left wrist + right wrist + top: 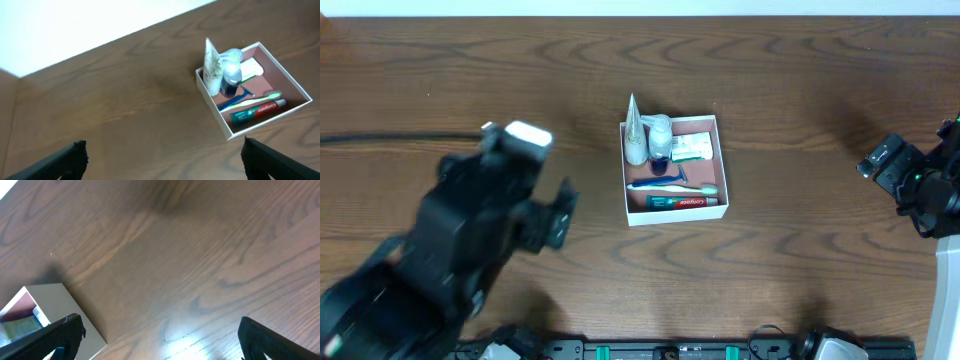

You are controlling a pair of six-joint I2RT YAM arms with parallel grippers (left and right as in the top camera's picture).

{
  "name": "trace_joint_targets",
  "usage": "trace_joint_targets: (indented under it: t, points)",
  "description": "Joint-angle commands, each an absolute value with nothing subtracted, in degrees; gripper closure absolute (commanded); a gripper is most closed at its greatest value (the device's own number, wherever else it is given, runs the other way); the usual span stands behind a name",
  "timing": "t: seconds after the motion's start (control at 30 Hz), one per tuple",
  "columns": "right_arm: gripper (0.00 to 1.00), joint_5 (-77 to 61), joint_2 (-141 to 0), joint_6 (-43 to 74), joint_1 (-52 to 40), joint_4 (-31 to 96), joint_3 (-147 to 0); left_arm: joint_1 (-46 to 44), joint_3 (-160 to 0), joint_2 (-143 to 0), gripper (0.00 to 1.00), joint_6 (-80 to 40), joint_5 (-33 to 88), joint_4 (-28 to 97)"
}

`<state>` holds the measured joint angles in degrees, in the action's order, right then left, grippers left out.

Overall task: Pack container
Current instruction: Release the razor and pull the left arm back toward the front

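Now the shallow square white box (624,180), thin-walled and reddish-brown inside, sits flat near the middle of the dark wooden counter (800,80), between the two arms and touched by neither. It looks already filled. A green-and-red toothpaste tube (682,201) lies along the wall nearest the robot, with a pale toothbrush (680,188) and a blue razor (660,178) just behind it. At the far side a tall white tube (634,128) and a small clear-capped bottle (660,135) stand upright beside a green-white carton (692,148).

The left pincer (164,146) is spread wide and holds nothing, with bare wood between its fingers — the box lies up and to the right in its wrist view. The right pincer (160,325) is likewise spread and empty, well apart from the box, only a corner of which shows at the lower left of its wrist view.

As for handling, the box is probably light card, so its walls would likely bow or crease under a hard pinch. I judge the safest hold to be on one wall close to a corner, where two walls brace each other, one finger inside and one outside. The stretch of wall on the right arm's side, between carton and toothbrush, looks freest. The load is loose and the two upright items seem apt to topple, so any slide or lift should be slow and level.
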<state>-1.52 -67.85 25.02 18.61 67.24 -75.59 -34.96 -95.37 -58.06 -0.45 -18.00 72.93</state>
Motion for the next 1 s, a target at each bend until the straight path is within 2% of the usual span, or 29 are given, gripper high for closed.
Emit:
trace_joint_targets:
  t: [0.0, 0.23, 0.4, 0.53, 0.73, 0.97]
  points:
    - [0.01, -1.5, -67.5, 25.2, 19.2, 67.3, -76.3, -34.6, -95.4, -54.1, 0.02, -3.6, -18.7, 74.9]
    - [0.01, -1.5, -67.5, 25.2, 19.2, 67.3, -76.3, -34.6, -95.4, -49.6, 0.02, -3.6, -18.7, 78.6]
    - [0.01, -1.5, -67.5, 25.2, 19.2, 67.3, -76.3, -34.6, -95.4, -49.1, 0.02, -4.2, -14.2, 89.0]
    - [0.01, -1.5, -67.5, 25.2, 19.2, 67.3, -76.3, -34.6, -95.3, -48.8, 0.02, -13.0, -12.5, 93.7]
    - [0.01, -1.5, -67.5, 25.2, 19.2, 67.3, -76.3, -28.4, -91.0, -43.4, 0.02, -20.7, -12.4, 84.4]
    - [0.01, -1.5, -67.5, 25.2, 19.2, 67.3, -76.3, -19.4, -72.7, -31.7, 0.02, -16.9, -12.0, 63.0]
